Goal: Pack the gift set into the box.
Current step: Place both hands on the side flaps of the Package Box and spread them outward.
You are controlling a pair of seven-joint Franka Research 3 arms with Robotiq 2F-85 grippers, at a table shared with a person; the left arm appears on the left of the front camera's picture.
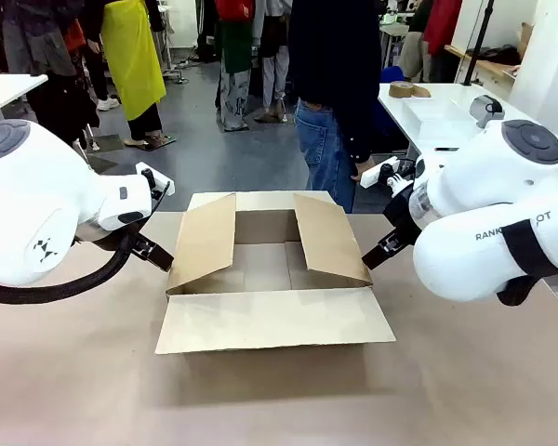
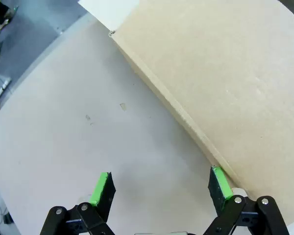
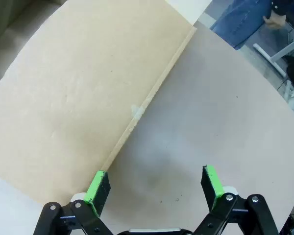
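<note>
**At the middle of the table: open box, an open gripper at each side**

At the middle of the table [image 1: 74, 390] stands the box [image 1: 260, 279], its four top flaps open. The near flap juts out above the tabletop, pointing toward the robot's edge. The far flap stands up toward the far edge, and the two side flaps slope upward and inward.

At the box's left side, the left gripper [image 2: 159, 183] hangs low over the table. Its jaws are spread wide and it holds nothing. In the left wrist view one green pad [image 2: 219, 182] sits right at the foot of the cardboard wall and may be touching it, though the angle makes this hard to judge. The other pad is over bare tabletop.

At the box's right side, the right gripper [image 3: 154, 183] is likewise spread wide with nothing between its fingers. One pad [image 3: 95, 186] lies at the edge of the cardboard, the other over the table.

At the far edge a person [image 1: 330, 139] in blue jeans and a dark top stands just behind the box.
</note>
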